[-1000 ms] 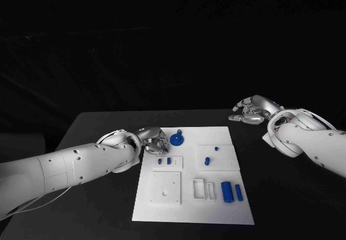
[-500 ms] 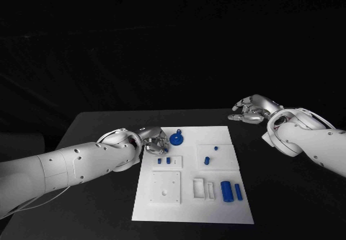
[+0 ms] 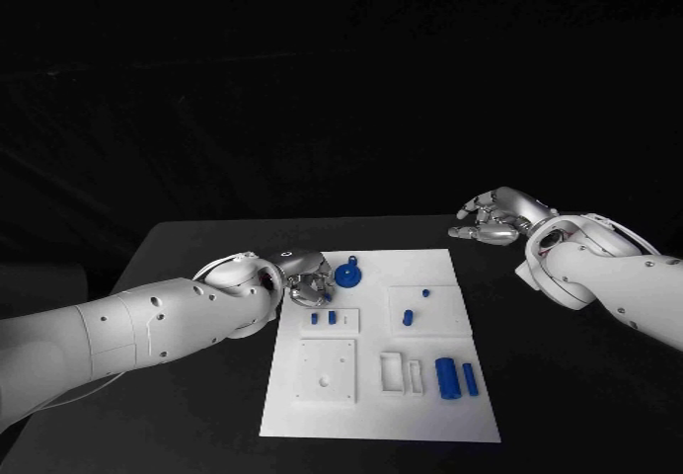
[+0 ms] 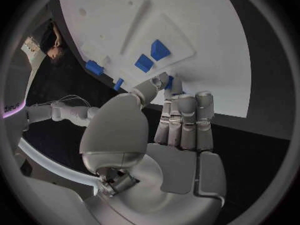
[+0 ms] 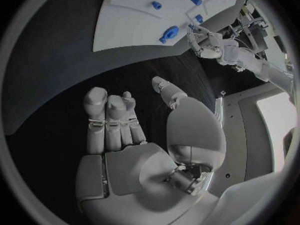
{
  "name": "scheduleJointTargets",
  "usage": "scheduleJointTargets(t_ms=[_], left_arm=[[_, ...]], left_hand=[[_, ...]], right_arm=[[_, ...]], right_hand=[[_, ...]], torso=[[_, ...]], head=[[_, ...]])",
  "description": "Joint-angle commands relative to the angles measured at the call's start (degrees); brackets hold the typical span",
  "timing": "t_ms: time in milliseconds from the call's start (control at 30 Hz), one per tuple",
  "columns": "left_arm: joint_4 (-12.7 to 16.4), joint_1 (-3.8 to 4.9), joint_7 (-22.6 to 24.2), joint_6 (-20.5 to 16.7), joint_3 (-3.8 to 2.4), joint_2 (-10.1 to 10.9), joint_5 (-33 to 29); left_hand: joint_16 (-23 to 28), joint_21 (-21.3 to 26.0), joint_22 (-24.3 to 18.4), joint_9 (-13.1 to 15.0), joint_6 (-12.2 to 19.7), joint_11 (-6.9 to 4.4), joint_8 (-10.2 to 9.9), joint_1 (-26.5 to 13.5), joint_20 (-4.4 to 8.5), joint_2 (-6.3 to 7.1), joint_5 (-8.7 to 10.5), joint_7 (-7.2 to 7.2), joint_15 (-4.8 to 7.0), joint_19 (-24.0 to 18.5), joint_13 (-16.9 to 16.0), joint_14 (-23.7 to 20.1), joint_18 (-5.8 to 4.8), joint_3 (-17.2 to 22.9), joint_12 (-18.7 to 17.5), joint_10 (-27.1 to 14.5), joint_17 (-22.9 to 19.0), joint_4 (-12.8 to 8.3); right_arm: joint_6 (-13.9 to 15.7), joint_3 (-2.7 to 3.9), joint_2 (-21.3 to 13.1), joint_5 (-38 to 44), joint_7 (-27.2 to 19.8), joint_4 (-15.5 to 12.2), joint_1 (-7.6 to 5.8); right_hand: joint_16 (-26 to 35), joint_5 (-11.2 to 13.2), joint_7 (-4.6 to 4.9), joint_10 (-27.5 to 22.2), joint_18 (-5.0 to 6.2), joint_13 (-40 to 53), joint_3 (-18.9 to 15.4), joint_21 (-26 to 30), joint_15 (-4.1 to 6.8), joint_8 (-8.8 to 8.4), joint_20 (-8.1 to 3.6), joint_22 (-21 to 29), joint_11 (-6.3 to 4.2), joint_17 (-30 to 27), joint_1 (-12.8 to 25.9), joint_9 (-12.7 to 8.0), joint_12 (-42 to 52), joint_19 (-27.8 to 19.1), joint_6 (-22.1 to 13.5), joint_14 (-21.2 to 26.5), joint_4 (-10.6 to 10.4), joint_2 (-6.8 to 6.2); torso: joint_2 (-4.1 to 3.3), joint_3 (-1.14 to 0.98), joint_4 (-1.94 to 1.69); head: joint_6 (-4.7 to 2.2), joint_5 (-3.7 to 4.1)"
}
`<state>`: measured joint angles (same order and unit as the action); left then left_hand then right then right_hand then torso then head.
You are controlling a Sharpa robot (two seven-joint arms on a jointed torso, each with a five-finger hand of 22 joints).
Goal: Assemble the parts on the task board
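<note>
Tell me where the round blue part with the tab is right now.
In the head view, the round blue part with the tab lies on the white task board, near its far left corner, just right of the left hand.

One flat white rectangular task board (image 3: 427,420) lies on one black bench (image 3: 186,257), in the middle of the head view.

On the board, seven small blue plastic parts can be counted:
- one round disc with a tab (image 3: 348,274), upper middle;
- one tiny stub (image 3: 427,293) and one short upright peg (image 3: 409,318), right of centre;
- two small blocks side by side (image 3: 325,318), left of centre;
- two long cylinders side by side (image 3: 457,377), lower right.

A further blue bit at the left hand's fingertips is too hidden to count.

Two white robot arms enter the frame, one from each side, with two silver hands: the left hand (image 3: 303,278) and the right hand (image 3: 496,217).
</note>
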<state>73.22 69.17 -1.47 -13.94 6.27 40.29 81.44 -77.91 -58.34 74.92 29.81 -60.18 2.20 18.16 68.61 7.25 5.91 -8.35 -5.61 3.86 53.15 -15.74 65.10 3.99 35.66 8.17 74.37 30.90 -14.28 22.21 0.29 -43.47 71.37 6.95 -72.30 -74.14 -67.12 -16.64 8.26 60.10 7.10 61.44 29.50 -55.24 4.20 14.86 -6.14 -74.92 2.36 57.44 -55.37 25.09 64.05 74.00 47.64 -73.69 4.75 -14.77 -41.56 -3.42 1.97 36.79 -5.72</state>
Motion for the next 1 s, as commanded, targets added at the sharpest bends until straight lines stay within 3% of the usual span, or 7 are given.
scheduleJointTargets(t_ms=[33,233,467,667,1000], left_arm=[[0.31,-0.64,-0.43,2.8,0.52,-0.2,2.03],[0.38,-0.64,0.17,1.31,0.53,0.13,0.65],[0.34,-0.64,1.08,-1.21,0.54,0.32,-2.57],[0.09,-0.64,1.18,-1.61,0.54,0.27,-3.58],[-0.49,-0.64,0.77,-1.59,0.54,0.58,-3.73]], left_hand=[[-0.09,-0.13,0.65,0.03,-0.24,0.09,0.21,0.38,2.26,-0.35,-0.04,0.02,0.25,0.03,0.08,0.18,1.83,0.16,-0.25,0.48,-0.03,-0.09],[-0.07,-0.11,0.65,-0.15,0.29,0.24,-0.18,0.29,2.25,0.34,0.13,-0.2,0.11,0.05,0.14,0.07,1.8,0.11,-0.68,0.06,-0.09,0.0],[0.55,0.33,0.54,-1.21,4.81,0.92,-2.67,0.28,1.69,2.73,0.48,-1.94,-0.57,-0.37,0.35,-0.7,1.79,-0.04,-1.88,-1.04,-0.52,0.25],[0.94,0.71,0.41,-1.87,7.82,1.53,-4.07,-0.3,1.29,4.47,0.7,-1.99,-1.12,-0.56,0.74,-0.98,1.89,-0.44,-3.1,-2.61,-0.81,1.01],[1.01,0.91,0.4,-2.22,9.43,2.42,-4.53,0.03,0.46,5.47,0.96,-2.02,-1.99,-0.54,1.29,-1.1,2.43,-0.53,-4.31,-4.61,-0.96,1.65]], right_arm=[[-0.47,0.03,-0.03,0.35,-0.41,-0.13,0.02],[-0.45,0.03,-0.08,0.35,-0.43,-0.14,0.02],[-0.52,0.03,-0.23,0.35,-0.45,-0.07,0.02],[-0.49,0.02,-0.24,0.3,-0.62,0.01,0.02],[-0.39,0.02,-0.33,-0.05,-1.06,0.14,0.02]], right_hand=[[0.29,-0.31,0.52,-0.33,7.9,-0.08,0.0,0.29,-0.03,0.3,-0.4,-0.69,-0.15,0.08,-0.06,-0.1,0.39,-0.05,-0.04,-0.53,-0.19,0.48],[0.3,-0.32,0.53,-0.34,7.9,-0.09,-0.01,0.29,-0.03,0.3,-0.4,-0.69,-0.14,0.08,-0.06,-0.1,0.39,-0.05,-0.04,-0.53,-0.19,0.47],[0.31,-0.32,0.53,-0.35,7.9,-0.1,-0.03,0.3,-0.04,0.29,-0.39,-0.7,-0.14,0.08,-0.04,-0.1,0.39,-0.06,-0.05,-0.52,-0.2,0.44],[0.39,-0.33,0.55,-0.49,7.9,-0.2,-0.02,0.37,-0.06,0.23,-0.38,-0.69,-0.12,0.06,-0.06,-0.13,0.27,-0.13,-0.17,-0.44,-0.18,0.38],[1.16,-0.28,0.63,-0.83,7.9,-3.35,0.13,1.1,-0.14,0.06,-0.14,-0.53,-0.05,-0.27,-0.17,-0.18,-2.79,-0.52,-0.68,-0.13,-0.25,0.23]], torso=[[0.0,-0.01,-0.01],[0.0,0.0,-0.01],[-0.01,0.06,-0.06],[0.01,0.09,-0.03],[0.0,0.05,-0.04]], head=[[0.0,0.06],[-0.07,0.09],[-0.11,0.1],[-0.14,0.07],[-0.22,0.19]])
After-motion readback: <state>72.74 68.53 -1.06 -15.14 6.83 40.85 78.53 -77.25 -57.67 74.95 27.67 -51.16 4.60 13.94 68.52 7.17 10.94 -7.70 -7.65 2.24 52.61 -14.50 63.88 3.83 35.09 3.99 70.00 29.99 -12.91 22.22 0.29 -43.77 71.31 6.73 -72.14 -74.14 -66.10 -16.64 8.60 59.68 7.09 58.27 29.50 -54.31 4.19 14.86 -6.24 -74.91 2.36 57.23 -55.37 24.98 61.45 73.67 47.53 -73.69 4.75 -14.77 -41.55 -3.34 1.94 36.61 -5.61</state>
